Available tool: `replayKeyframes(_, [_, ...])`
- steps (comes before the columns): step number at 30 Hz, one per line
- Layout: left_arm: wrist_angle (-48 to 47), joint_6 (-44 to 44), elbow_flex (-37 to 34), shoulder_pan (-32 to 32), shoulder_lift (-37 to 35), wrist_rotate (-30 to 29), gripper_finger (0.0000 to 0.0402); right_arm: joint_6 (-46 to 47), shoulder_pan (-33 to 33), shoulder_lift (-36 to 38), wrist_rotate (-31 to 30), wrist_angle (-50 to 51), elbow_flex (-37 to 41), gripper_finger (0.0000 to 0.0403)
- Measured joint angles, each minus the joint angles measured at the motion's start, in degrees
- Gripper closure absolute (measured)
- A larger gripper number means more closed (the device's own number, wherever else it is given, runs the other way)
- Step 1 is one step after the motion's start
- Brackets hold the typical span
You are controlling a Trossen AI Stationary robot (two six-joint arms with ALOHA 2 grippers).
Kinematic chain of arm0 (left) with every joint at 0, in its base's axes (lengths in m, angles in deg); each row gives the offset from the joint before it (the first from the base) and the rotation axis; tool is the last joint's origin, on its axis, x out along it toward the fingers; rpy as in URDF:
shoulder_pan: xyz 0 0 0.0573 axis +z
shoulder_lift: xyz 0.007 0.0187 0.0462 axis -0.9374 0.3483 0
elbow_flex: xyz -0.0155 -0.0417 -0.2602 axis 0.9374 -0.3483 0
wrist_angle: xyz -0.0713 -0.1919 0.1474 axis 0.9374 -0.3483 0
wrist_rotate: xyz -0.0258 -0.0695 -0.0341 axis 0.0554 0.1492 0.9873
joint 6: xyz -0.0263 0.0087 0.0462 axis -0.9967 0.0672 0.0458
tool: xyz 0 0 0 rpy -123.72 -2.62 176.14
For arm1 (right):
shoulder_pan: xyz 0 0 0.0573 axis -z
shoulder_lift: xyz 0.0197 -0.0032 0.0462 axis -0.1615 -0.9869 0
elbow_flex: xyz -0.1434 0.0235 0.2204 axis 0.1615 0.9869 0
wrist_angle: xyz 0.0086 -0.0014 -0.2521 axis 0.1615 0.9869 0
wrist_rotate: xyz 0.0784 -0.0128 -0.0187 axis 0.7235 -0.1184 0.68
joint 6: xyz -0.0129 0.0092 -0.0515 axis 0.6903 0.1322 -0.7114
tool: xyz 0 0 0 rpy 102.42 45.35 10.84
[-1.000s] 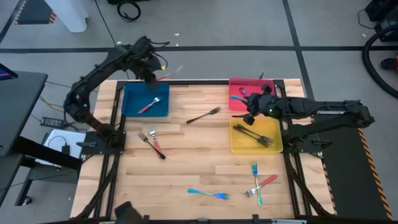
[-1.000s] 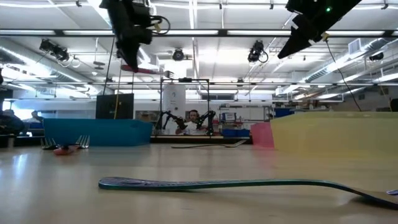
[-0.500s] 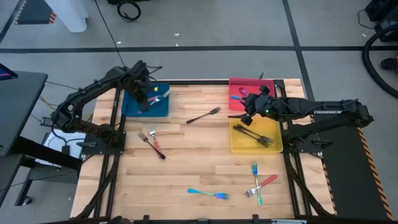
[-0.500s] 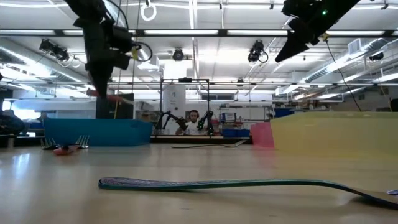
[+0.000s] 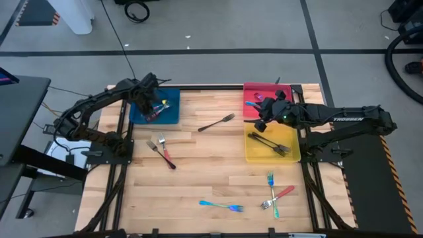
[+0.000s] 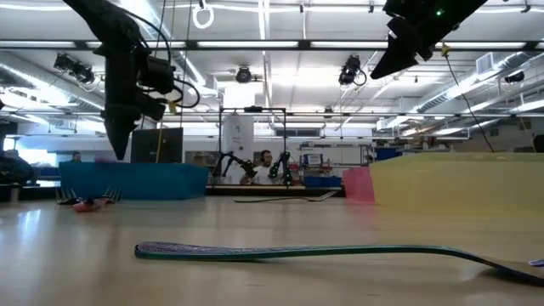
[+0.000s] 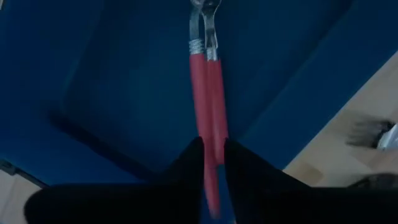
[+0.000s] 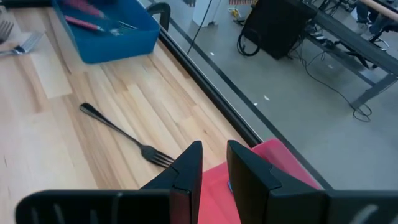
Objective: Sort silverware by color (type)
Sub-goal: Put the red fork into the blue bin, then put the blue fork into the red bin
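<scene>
My left gripper [image 5: 150, 110] reaches down over the blue tray [image 5: 170, 116] and is starting to open around a red-handled fork [image 7: 215, 93]. A second red-handled fork [image 7: 197, 87] lies right beside it in the tray. In the low view my left gripper's fingertips are just above the tray's rim [image 6: 136, 180]. My right gripper [image 5: 259, 123] hovers empty over the border of the red tray [image 5: 266, 88] and the yellow tray [image 5: 291, 156]; its fingers [image 8: 189, 165] stand a narrow gap apart. My left gripper has the red handle [image 7: 214, 146] of the fork between its two fingers, toward the handle's free end. The fingers come from above, pointing down, and the fork runs on ahead of them, tines end lowest, inside the blue tray. Whether the tines touch the tray floor I cannot tell.
The red tray holds a teal fork [image 5: 253, 104]; the yellow tray holds dark forks [image 5: 268, 143]. On the table lie a dark fork [image 5: 217, 123], two forks at the left [image 5: 160, 151], a teal fork [image 5: 221, 206] near the front, and a teal and a red-handled fork [image 5: 274, 195].
My left gripper has come down from above the blue tray's far edge, toward the table's near left, to just over the tray, carrying the red-handled fork with it. The fork now points down into the tray beside the fork lying there. The gripper is starting to open around it.
</scene>
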Motion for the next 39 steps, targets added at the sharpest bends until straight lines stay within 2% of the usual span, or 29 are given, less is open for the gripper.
replayKeyframes(4, [1.02,-0.2,0.0,-0.07,0.0,0.04,0.0322,0.37,0.0,0.0,0.3,-0.72,0.0,0.032])
replayKeyframes(9, [1.56,-1.85,0.0,-0.84,0.0,0.02,0.0298,3.83,-0.06,0.0,3.76,-0.7,0.0,0.032])
replayKeyframes(14, [1.56,-6.1,0.0,-1.46,0.0,-0.13,0.0293,9.66,-0.64,-0.21,9.9,1.8,0.0,0.032])
replayKeyframes(18, [1.76,-6.14,0.01,-3.64,0.0,0.29,0.0292,12.99,-2.48,-0.91,16.28,3.39,0.0,0.032])
replayKeyframes(23, [2.56,-6.71,1.05,-8.58,0.0,1.98,0.0292,16.6,-5.9,-1.66,24.46,3.76,0.0,0.032])
replayKeyframes(26, [2.98,-7.73,1.96,-12.11,0.0,2.16,0.0292,19.34,-8.34,-1.98,26.49,3.72,0.0,0.032])
replayKeyframes(31, [4.63,-9.94,3.54,-18.43,0.02,2.05,0.0292,20.98,-12.7,-3.99,26.61,3.35,0.0,0.032])
replayKeyframes(39, [10.6,-14.11,3.8,-29.61,0.02,2.21,0.0292,20.63,-17.48,-12.11,26.74,0.22,0.0,0.032])
